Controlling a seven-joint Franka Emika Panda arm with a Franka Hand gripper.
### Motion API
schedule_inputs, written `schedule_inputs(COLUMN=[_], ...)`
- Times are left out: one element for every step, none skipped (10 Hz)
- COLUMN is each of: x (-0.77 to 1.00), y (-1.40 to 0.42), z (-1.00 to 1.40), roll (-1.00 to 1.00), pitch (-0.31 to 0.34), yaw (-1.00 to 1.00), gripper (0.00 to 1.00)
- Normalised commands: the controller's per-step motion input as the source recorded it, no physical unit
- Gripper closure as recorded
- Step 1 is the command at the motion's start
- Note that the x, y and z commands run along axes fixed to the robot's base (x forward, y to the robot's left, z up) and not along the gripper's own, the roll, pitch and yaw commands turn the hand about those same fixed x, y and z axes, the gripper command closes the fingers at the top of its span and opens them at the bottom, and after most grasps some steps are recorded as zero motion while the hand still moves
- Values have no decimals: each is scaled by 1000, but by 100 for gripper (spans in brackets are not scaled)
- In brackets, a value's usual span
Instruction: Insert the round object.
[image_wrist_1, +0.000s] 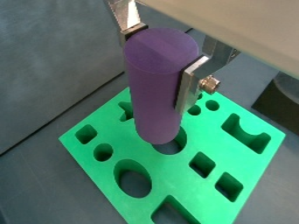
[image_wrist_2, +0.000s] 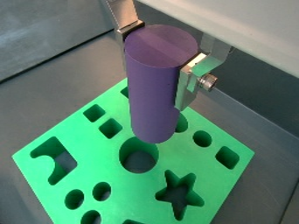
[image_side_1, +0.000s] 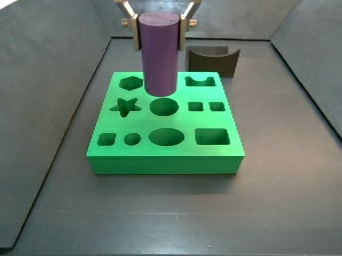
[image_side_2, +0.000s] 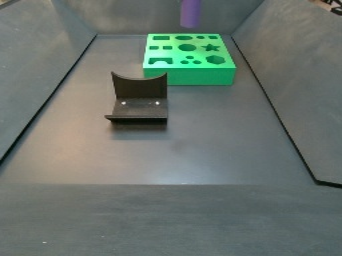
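Note:
My gripper (image_wrist_1: 162, 61) is shut on a purple cylinder (image_wrist_1: 155, 83), held upright with the silver fingers (image_wrist_1: 193, 83) clamping its upper part; both wrist views show this, gripper (image_wrist_2: 160, 57) and cylinder (image_wrist_2: 155, 87). Below it lies a green block (image_side_1: 167, 160) with several shaped holes. The cylinder (image_side_1: 160, 55) hangs with its lower end just above the block's round hole (image_side_1: 163, 106), roughly over it. Part of that hole (image_wrist_2: 139, 156) shows under the cylinder's base. In a side view only the cylinder's lower part (image_side_2: 191, 12) shows over the block (image_side_2: 201, 72).
The fixture (image_side_1: 214, 60) stands on the dark floor behind the block's right side, and in a side view (image_side_2: 138, 98) it stands apart from the block. Grey walls enclose the floor. Star, square, oval and small round holes surround the target hole.

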Motion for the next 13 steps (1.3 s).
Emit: schedule_inputs(x=[237, 126, 114, 0, -23, 0, 9, 0, -66, 0, 0, 0, -31], y=[-40, 43, 154, 146, 131, 37, 0, 26, 0, 0, 0, 0, -74], z=[-729, -509, -400, -351, -249, -266, -386, -489, -563, -837, -649, -280, 0], roll=[166, 406, 531, 351, -51, -183, -300, -354, -411, -277, -103, -297, 69], pitch=[-74, -89, -94, -146, -49, -9, 0, 0, 0, 0, 0, -6, -60], yaw=[0, 0, 9, 0, -6, 0, 0, 0, 0, 0, 0, 0, 37], gripper=[100, 100, 100, 100, 100, 100, 100, 100, 100, 100, 100, 100, 100])
